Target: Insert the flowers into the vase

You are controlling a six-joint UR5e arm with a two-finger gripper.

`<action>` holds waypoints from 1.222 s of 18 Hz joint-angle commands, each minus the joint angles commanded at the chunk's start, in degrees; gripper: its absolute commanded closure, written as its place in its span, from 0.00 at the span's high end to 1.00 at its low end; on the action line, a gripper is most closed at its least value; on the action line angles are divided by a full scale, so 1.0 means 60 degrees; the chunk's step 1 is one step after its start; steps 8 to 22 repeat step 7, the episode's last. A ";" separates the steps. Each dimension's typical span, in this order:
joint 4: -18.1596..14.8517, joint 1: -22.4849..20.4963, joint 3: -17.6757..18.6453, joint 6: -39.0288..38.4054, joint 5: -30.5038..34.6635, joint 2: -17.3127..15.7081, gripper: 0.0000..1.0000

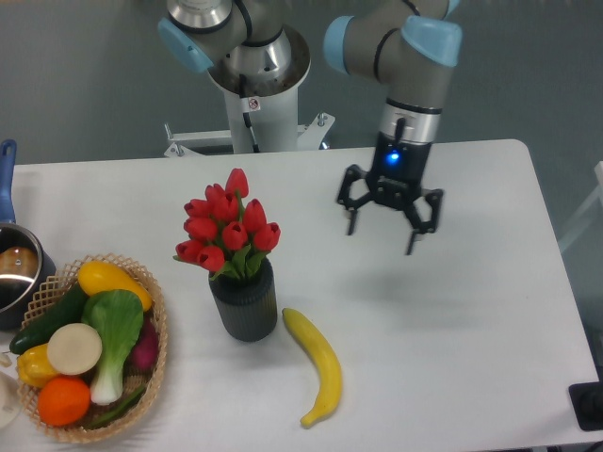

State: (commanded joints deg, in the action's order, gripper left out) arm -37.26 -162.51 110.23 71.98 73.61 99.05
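Left of the vase (pixel 244 306) sits a woven basket (pixel 160 325) of produce. The flowers (pixel 226 232) stand upright in the vase's mouth. A banana (pixel 317 363) lies just right of the vase. Further right and well apart, the gripper (pixel 381 236) hangs released, its 2 fingers spread, holding nothing.

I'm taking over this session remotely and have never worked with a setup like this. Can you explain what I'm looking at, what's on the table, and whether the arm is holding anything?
There is one view, from a fixed camera looking down at a white table. The grey and blue machine at the top is a robot arm; its gripper hangs over the table with its two fingers spread and nothing between them. The flowers, red tulips, stand in the vase, a dark ribbed cylinder. A banana lies right of the vase. On the left are a woven basket of vegetables and fruit and a blue-handled pot.
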 joint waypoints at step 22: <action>-0.0980 -0.0117 -0.1290 0.0015 0.2129 0.0820 1.00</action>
